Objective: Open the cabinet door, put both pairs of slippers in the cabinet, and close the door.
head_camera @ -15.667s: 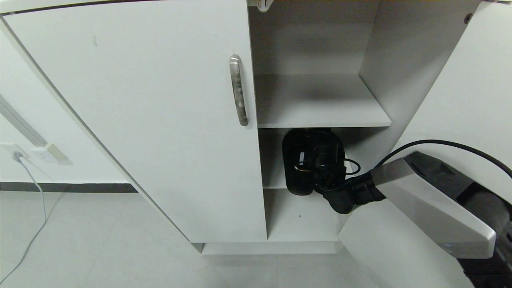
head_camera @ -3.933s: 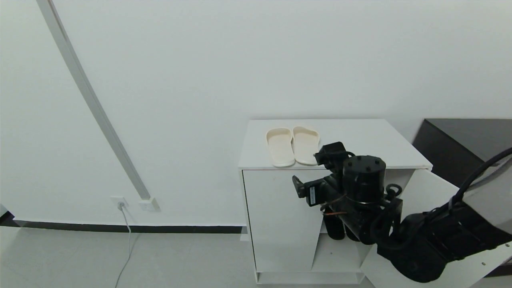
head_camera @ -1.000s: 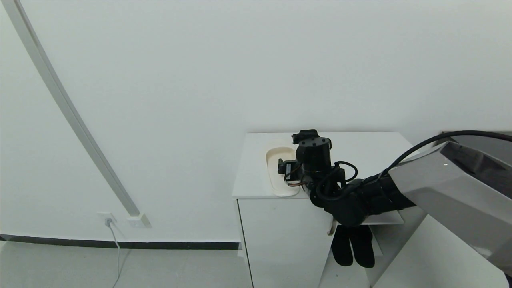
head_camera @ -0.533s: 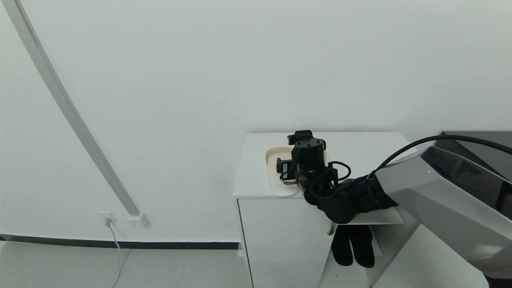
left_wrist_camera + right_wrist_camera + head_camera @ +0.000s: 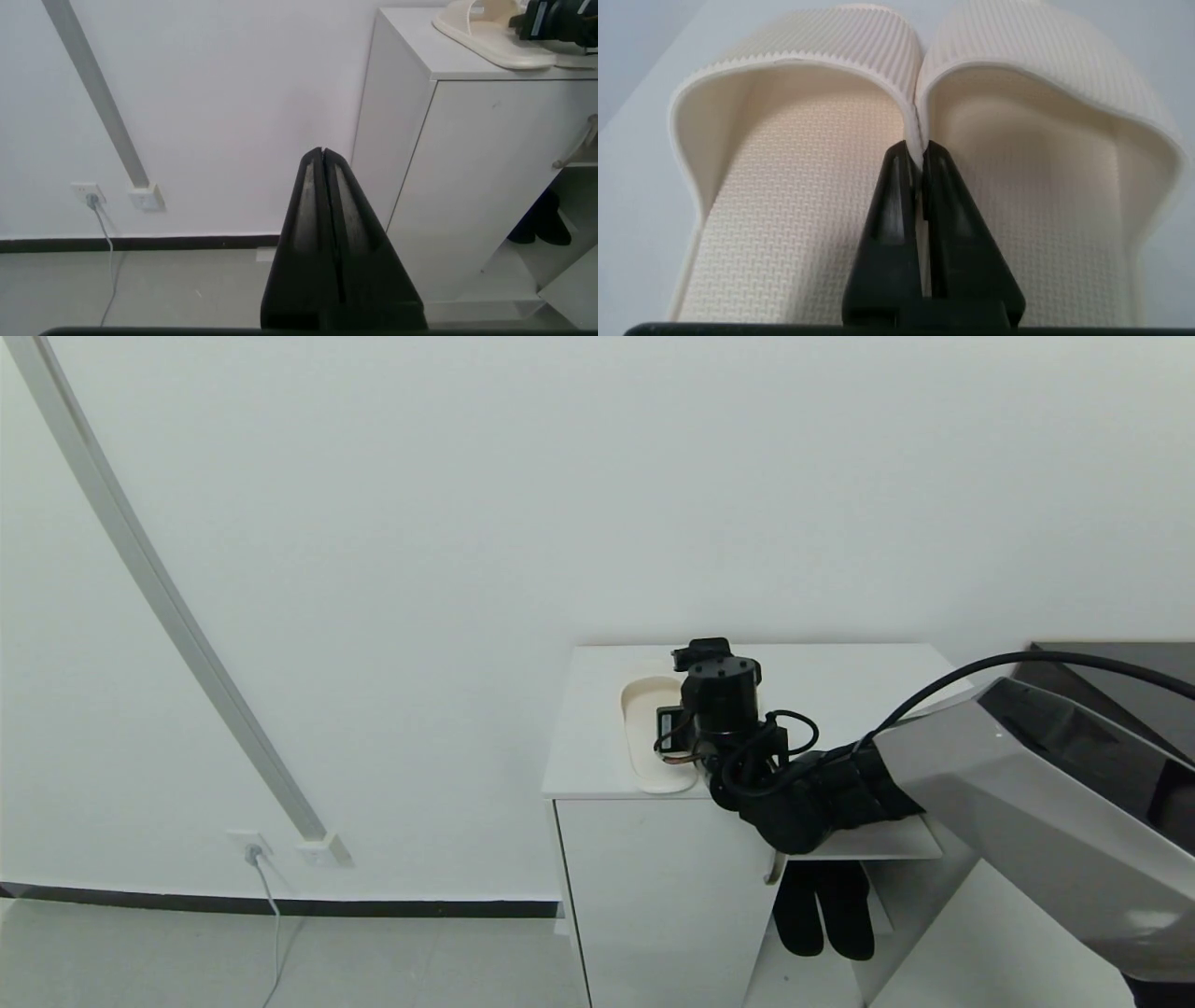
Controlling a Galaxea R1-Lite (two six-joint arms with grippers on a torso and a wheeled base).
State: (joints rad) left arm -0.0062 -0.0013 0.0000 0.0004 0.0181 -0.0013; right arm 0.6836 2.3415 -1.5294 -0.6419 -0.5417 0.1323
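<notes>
my right gripper (image 5: 920, 157) has settled and, i think, pinched the touching inner edges of the cream slippers (image 5: 785, 196) on the cabinet top (image 5: 859, 681); the black slippers (image 5: 826, 915) sit inside already, so lift next; left gripper (image 5: 322, 168) closed, empty

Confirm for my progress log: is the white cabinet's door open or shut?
Open: the white cabinet door stands swung outward, exposing the black slippers inside.

Right arm (image 5: 1018, 784): we record it stretched forward, with the black wrist (image 5: 724, 700) at its far end. Right gripper (image 5: 922, 159): we record its fingers pinched on the adjoining inner rims of the cream slippers (image 5: 785, 224). Left gripper (image 5: 323, 163): fingers pressed flat together.
</notes>
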